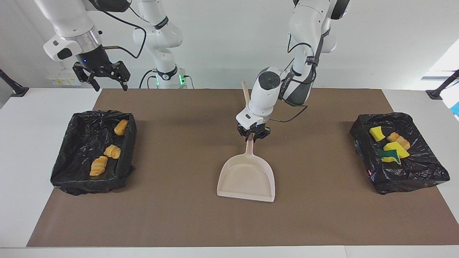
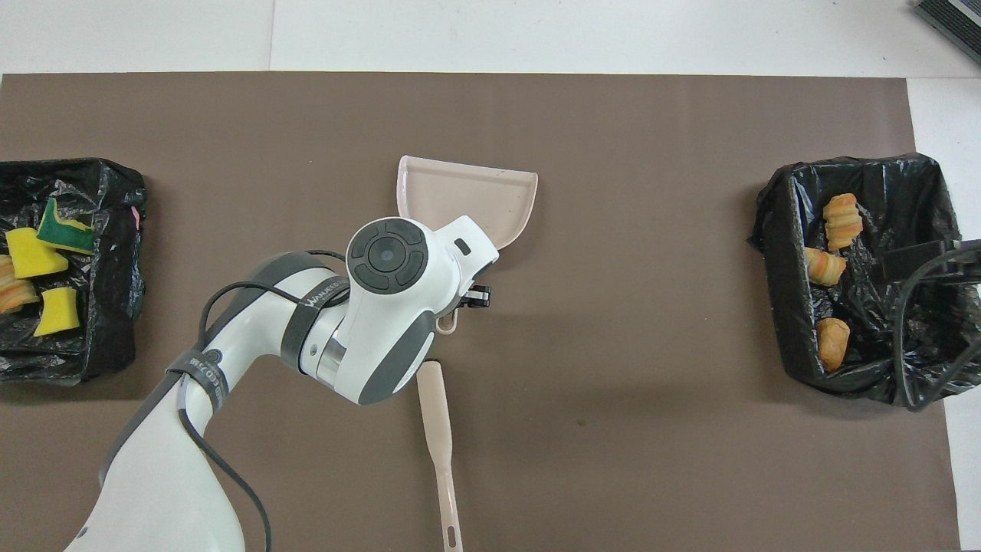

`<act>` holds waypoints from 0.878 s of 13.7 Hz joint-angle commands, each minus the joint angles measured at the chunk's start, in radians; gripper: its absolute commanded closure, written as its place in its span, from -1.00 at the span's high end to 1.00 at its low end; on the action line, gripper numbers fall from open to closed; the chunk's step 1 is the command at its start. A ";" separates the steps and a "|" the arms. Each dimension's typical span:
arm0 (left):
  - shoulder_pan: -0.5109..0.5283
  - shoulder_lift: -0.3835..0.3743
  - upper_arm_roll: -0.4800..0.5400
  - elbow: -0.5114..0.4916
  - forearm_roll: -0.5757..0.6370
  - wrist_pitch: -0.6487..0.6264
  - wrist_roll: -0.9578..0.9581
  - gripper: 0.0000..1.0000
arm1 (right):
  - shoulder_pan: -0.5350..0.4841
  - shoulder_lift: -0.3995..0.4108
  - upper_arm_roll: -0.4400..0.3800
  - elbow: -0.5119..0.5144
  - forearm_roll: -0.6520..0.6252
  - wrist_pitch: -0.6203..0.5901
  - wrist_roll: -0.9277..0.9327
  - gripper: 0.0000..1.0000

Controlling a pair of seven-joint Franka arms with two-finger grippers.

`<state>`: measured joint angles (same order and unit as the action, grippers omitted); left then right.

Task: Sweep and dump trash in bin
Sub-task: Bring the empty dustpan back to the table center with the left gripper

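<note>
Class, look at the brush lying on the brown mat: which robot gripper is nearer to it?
Left. The left gripper holds the dustpan handle right beside the brush. The right gripper waits open, raised near the bin of bread pieces at the right arm's end.

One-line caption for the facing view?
Left gripper holds the empty dustpan by its handle mid-mat; right gripper waits open; trash lies in both bins.
</note>
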<state>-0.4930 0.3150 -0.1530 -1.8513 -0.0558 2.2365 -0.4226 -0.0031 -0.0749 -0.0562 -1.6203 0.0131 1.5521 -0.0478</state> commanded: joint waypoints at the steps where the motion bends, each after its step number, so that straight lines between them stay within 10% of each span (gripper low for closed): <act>1: -0.022 -0.050 0.020 -0.063 -0.024 0.031 -0.007 -1.00 | -0.001 -0.017 0.004 -0.021 0.008 0.013 0.022 1.00; 2: -0.019 -0.050 0.020 -0.065 -0.024 0.032 -0.016 -0.68 | -0.001 -0.017 0.004 -0.021 0.008 0.013 0.022 1.00; 4: -0.016 -0.047 0.023 -0.060 -0.038 0.049 -0.025 0.99 | -0.001 -0.017 0.004 -0.021 0.008 0.013 0.022 1.00; 12: 0.151 -0.132 0.036 -0.025 -0.027 -0.063 -0.013 1.00 | -0.001 -0.017 0.004 -0.021 0.008 0.013 0.022 1.00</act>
<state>-0.3997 0.2358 -0.1128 -1.8630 -0.0755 2.2230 -0.4429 -0.0031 -0.0749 -0.0562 -1.6204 0.0131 1.5521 -0.0478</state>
